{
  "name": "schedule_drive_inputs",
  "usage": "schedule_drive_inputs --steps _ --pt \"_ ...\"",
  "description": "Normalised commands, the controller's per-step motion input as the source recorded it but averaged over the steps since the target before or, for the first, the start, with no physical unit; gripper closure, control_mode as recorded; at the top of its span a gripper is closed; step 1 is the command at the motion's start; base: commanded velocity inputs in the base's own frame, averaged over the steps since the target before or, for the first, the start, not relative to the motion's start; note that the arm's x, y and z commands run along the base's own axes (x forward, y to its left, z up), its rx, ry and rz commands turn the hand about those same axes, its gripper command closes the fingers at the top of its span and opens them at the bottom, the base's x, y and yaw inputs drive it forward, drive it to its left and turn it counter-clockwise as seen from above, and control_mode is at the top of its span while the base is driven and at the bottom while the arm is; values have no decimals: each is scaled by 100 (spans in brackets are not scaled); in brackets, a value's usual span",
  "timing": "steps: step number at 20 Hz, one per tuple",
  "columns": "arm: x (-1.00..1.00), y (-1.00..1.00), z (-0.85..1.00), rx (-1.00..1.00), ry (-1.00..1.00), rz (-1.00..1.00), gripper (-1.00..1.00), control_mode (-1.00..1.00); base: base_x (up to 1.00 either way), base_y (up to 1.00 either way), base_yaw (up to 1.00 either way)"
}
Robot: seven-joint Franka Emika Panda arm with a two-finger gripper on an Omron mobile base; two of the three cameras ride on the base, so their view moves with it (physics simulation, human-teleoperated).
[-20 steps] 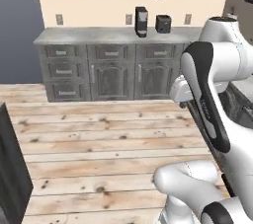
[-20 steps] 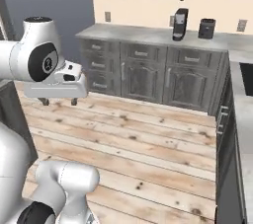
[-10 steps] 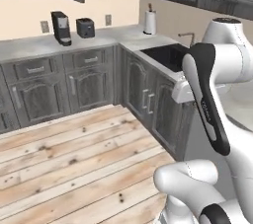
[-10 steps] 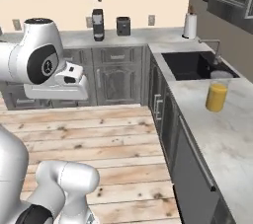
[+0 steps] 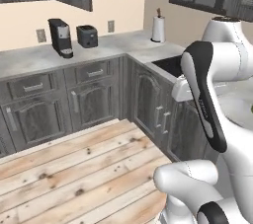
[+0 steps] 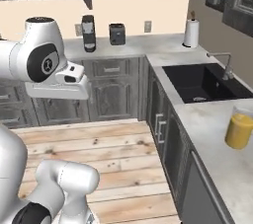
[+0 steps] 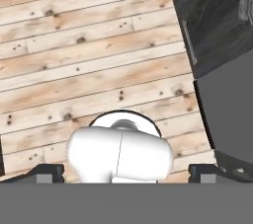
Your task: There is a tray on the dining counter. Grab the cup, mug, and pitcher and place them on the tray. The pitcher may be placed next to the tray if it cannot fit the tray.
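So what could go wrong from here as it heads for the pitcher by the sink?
The pitcher stands well back from the worktop's front edge, but a sideways nudge could tip it or spill the orange liquid. The claw hangs open over the wooden floor, far from it, and the arm could clip the cabinets on approach.

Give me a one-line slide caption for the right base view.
Robot arm held over wooden floor while the pitcher of orange liquid waits on the marble worktop beside the black sink.

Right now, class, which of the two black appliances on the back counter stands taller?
The coffee machine on the left: it rises well above the squat toaster beside it.
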Motion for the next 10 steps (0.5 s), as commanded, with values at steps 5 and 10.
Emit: schedule_drive_inputs --steps 5,10 --pt "0 0 0 0 0 0 -100 100 99 -10 0" --pt "0 0 0 0 0 0 -100 100 70 -35 0"
